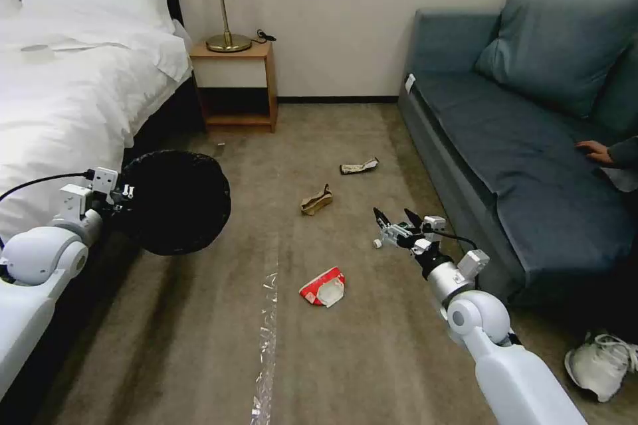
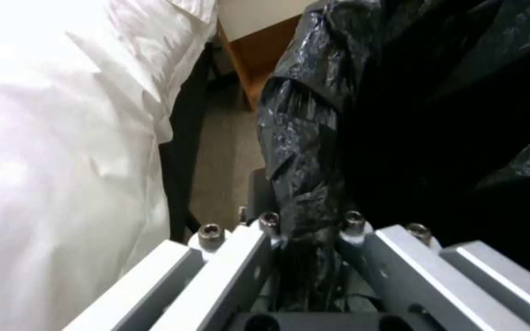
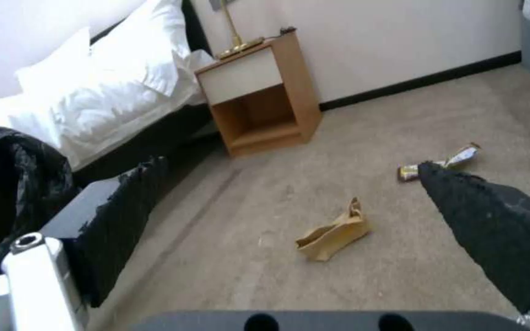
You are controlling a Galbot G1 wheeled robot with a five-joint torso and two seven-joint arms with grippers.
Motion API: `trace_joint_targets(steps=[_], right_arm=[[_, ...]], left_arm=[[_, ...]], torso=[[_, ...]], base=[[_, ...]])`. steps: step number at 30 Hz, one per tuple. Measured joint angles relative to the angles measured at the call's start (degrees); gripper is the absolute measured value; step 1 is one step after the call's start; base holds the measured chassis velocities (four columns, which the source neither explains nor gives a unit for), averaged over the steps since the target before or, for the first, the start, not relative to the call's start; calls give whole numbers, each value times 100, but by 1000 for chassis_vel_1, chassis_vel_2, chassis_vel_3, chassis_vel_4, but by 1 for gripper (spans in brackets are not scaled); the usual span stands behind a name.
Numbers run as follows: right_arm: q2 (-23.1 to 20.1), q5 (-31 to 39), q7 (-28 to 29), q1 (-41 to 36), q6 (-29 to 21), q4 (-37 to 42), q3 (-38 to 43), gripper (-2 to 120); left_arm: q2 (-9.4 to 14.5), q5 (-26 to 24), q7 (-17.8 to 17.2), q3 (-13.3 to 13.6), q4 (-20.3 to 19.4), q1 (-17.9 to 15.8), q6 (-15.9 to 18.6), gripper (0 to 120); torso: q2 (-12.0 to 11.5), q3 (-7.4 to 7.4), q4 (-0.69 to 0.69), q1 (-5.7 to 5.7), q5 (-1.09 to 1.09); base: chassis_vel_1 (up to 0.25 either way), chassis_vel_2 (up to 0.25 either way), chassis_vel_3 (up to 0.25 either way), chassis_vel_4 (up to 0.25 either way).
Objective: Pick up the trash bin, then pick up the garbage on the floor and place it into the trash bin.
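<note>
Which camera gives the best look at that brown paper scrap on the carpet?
The right wrist view: the brown paper scrap lies large and unblocked between the open right gripper's fingers. The head view shows it smaller, farther off, on the carpet.

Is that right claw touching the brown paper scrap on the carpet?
Apart. The head view shows the open right gripper in the air, with bare carpet between it and the brown paper scrap.

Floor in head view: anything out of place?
Yes. Three litter pieces lie apart on the carpet: a red-and-white carton, a brown paper scrap and a foil wrapper. A clear plastic strip also lies there.
</note>
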Motion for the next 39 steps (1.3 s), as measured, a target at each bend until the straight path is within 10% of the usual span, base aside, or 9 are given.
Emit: trace_joint_targets(steps=[39], right_arm=[[29,-148,9,-80,0,17,-92,100]], left_arm=[[43,-15,-17,-265,-157,271,-3,1]], torso=[[0,0,1,-1,1]], base=[[-79,87,86,-79]])
